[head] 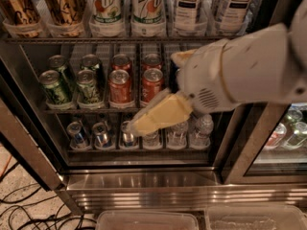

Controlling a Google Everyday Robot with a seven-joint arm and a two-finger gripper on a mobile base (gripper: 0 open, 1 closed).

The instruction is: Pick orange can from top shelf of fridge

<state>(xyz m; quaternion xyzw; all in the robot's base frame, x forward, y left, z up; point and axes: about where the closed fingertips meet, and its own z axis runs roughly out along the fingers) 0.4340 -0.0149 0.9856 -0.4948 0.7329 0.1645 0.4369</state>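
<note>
On the top shelf [144,40]: orange can [62,4], standing up.
Gripper [144,126]: well below the orange can, to its right; open.
Can feel: likely hard, cold, slippery; hold its middle.

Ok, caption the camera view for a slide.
Gripper low before the soda-can rack; orange cans untouched at left on the top shelf of the fridge.

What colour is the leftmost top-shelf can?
The orange can is copper-orange with dark script, camera view. The gripper is lower, by the bottles.
</note>
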